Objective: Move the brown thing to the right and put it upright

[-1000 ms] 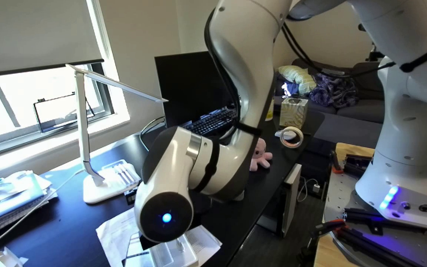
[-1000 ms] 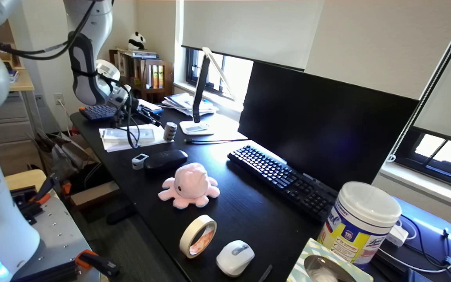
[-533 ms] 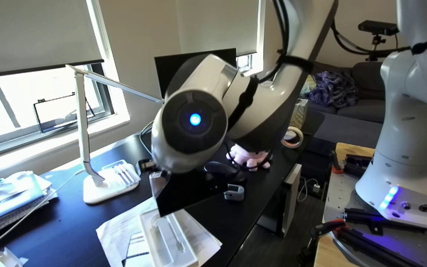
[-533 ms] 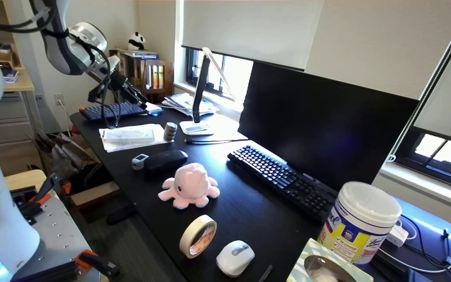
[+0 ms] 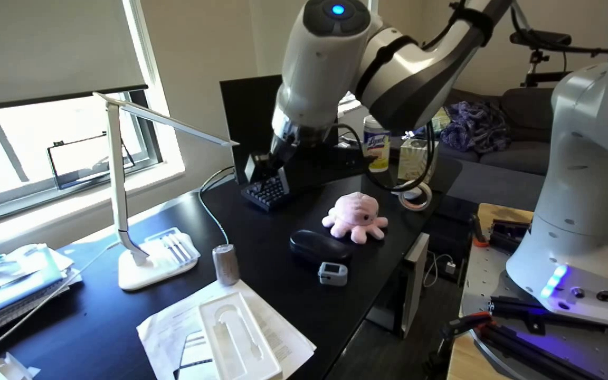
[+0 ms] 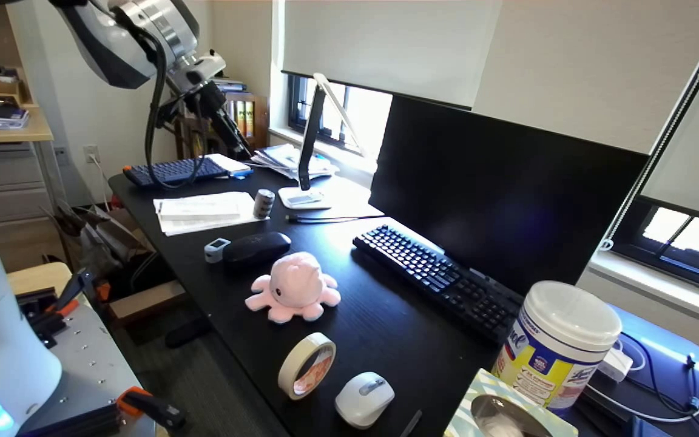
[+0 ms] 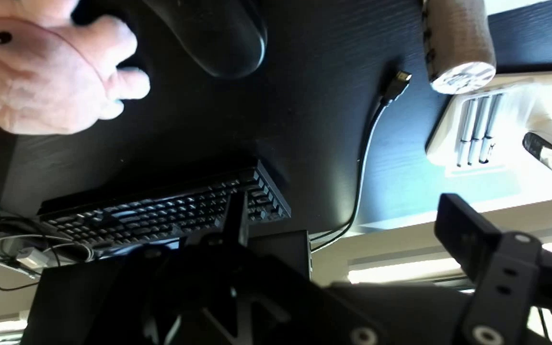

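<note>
The brown thing is a small grey-brown cylinder point(image 5: 226, 265) standing upright at the corner of the white papers, beside the lamp base. It also stands upright in an exterior view point(image 6: 264, 204). In the wrist view the cylinder point(image 7: 460, 45) is at the upper right, its bright end face showing. My gripper point(image 7: 345, 208) is open, with its fingers wide apart and nothing between them. In an exterior view the gripper point(image 5: 267, 164) hangs high above the desk, in front of the monitor and keyboard, apart from the cylinder. The gripper point(image 6: 243, 149) is also raised in an exterior view.
A pink plush octopus point(image 5: 358, 215), a black case point(image 5: 320, 246) and a small grey-white device point(image 5: 333, 274) lie near the desk's front edge. A white plastic tray point(image 5: 239, 338) lies on the papers. The lamp point(image 5: 140, 266), keyboard point(image 6: 434, 276) and monitor point(image 6: 501, 188) stand along the back.
The arm has risen and drawn back from the papers, tilting the gripper up over the desk. The cylinder, hidden then partly covered by the arm, now shows fully. It has not moved.
</note>
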You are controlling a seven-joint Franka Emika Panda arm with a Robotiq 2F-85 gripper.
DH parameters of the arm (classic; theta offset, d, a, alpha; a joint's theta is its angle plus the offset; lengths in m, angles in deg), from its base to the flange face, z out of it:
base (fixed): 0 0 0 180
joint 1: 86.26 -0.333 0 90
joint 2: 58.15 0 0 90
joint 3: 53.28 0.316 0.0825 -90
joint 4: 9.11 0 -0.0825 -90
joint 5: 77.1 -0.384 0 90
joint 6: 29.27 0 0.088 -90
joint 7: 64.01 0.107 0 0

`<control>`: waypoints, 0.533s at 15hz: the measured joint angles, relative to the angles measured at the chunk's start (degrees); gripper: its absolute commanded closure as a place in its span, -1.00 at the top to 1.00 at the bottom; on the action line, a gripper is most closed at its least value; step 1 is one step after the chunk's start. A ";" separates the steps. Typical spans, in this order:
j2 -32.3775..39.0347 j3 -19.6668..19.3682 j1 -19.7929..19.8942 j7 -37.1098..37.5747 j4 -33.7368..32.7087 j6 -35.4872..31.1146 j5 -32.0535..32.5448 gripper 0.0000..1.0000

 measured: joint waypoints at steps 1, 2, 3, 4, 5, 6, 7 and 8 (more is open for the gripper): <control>-2.65 -1.63 0.57 -4.00 2.04 -2.41 -0.74 1.00; -5.29 -3.35 1.00 -8.06 3.90 -5.11 -0.93 1.00; -7.72 -4.93 1.34 -11.91 5.44 -7.67 -1.18 1.00; -9.87 -6.88 1.16 -16.03 6.79 -10.16 -2.07 1.00; -11.44 -9.01 0.50 -20.09 7.90 -12.27 -3.92 1.00; -12.55 -11.53 -0.98 -24.25 8.70 -13.34 -6.96 1.00; -13.37 -14.20 -3.14 -28.40 9.16 -13.39 -10.75 1.00; -14.13 -17.13 -6.04 -32.80 9.31 -12.85 -15.08 1.00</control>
